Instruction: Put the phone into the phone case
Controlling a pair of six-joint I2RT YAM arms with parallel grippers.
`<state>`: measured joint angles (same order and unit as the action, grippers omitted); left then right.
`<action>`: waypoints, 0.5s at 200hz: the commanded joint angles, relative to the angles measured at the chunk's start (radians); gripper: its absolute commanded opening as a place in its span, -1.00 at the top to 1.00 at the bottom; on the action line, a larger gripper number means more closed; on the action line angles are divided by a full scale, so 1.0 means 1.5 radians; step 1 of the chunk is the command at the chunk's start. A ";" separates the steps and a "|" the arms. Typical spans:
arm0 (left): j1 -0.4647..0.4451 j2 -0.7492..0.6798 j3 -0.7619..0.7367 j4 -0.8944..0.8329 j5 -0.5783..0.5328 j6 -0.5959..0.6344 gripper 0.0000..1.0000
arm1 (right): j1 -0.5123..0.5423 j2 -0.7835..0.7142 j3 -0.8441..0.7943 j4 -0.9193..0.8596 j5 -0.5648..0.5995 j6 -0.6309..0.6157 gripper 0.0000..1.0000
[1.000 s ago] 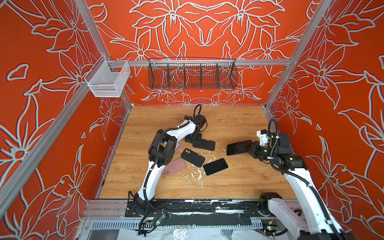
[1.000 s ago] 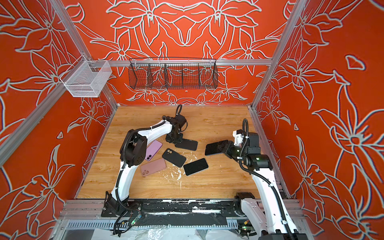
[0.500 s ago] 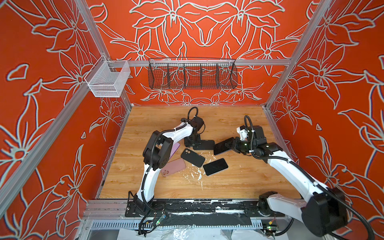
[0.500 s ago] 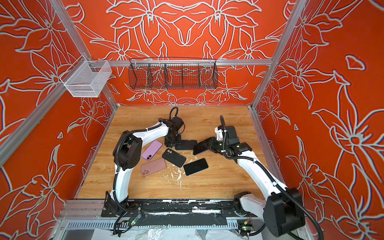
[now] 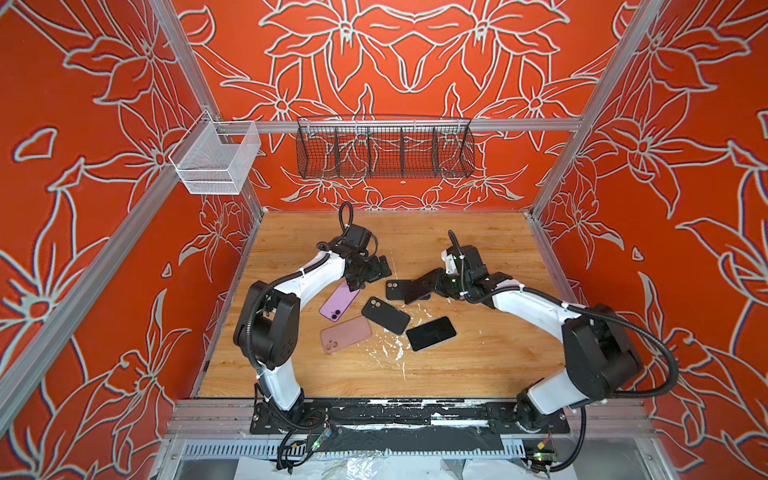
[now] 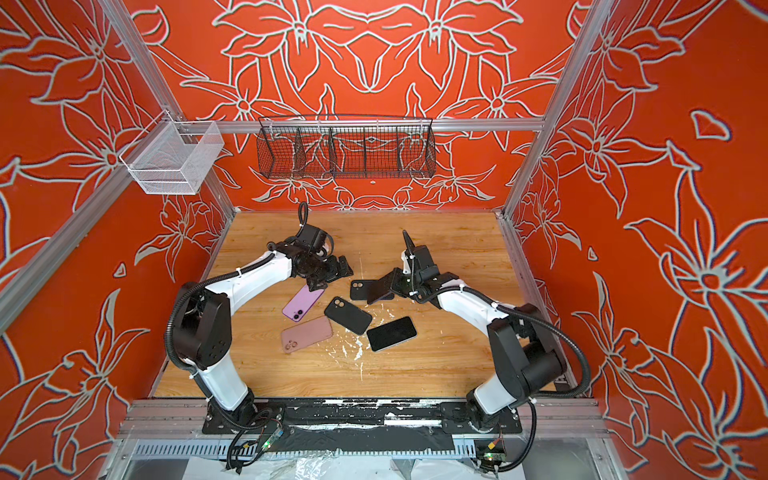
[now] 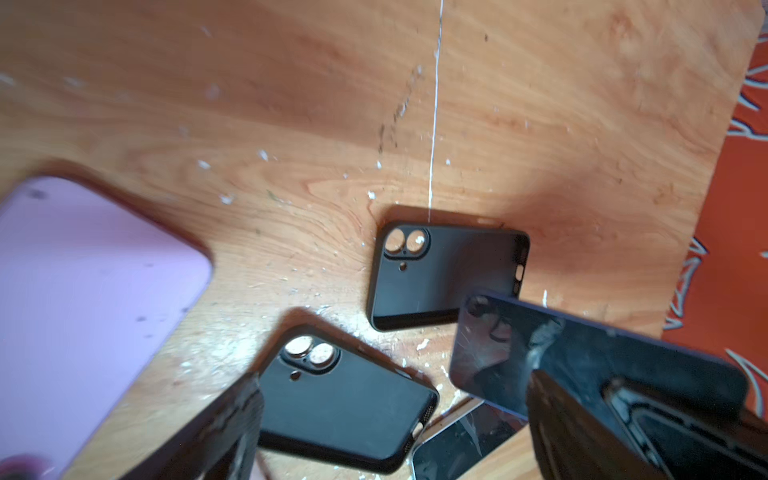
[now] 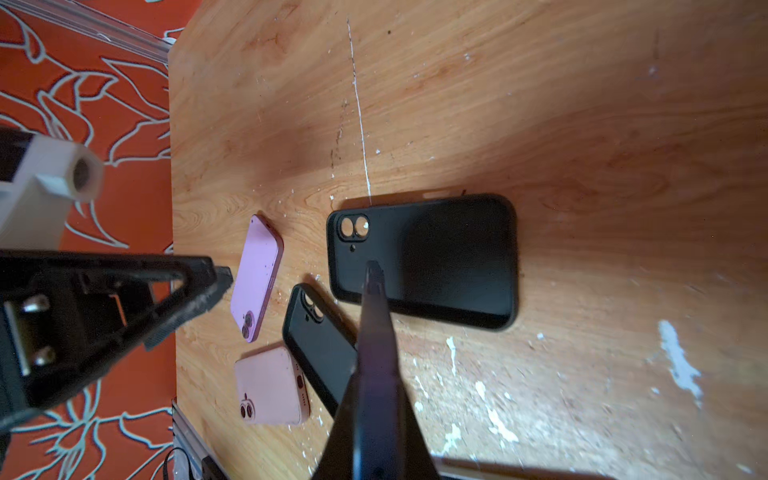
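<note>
A black phone case (image 5: 397, 289) (image 6: 360, 289) lies open side up mid-table, seen whole in the right wrist view as the case (image 8: 436, 257). My right gripper (image 5: 444, 286) (image 8: 376, 415) is shut on a dark phone (image 5: 422, 286) (image 7: 540, 353), held tilted with its far end over the case; contact cannot be told. The phone (image 8: 376, 332) shows edge-on there. My left gripper (image 5: 374, 272) (image 7: 395, 382) stands open and empty, just left of the case (image 7: 444, 274).
A second black case (image 5: 385, 315), a purple phone (image 5: 338, 301), a pink phone (image 5: 345, 334) and a black phone lying screen up (image 5: 431, 333) sit close in front of the case. A wire basket (image 5: 384, 149) hangs on the back wall.
My left gripper has opened, let go of the black case and drawn back slightly. My right arm has carried the phone leftward until it is over the case.
</note>
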<state>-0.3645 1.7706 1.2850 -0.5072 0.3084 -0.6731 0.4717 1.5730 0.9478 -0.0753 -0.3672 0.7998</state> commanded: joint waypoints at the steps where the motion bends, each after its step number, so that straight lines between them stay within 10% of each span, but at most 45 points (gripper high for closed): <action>1: 0.003 -0.002 -0.039 0.098 0.081 -0.042 -0.94 | 0.019 0.035 0.047 0.073 0.021 0.027 1.00; 100: 0.003 0.040 -0.102 0.261 0.122 -0.127 -0.94 | 0.049 0.113 0.048 0.143 0.037 0.034 1.00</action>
<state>-0.3645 1.8019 1.1355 -0.1776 0.4732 -0.8307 0.5388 1.7260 1.0054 0.0963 -0.3397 0.8410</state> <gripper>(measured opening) 0.970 0.101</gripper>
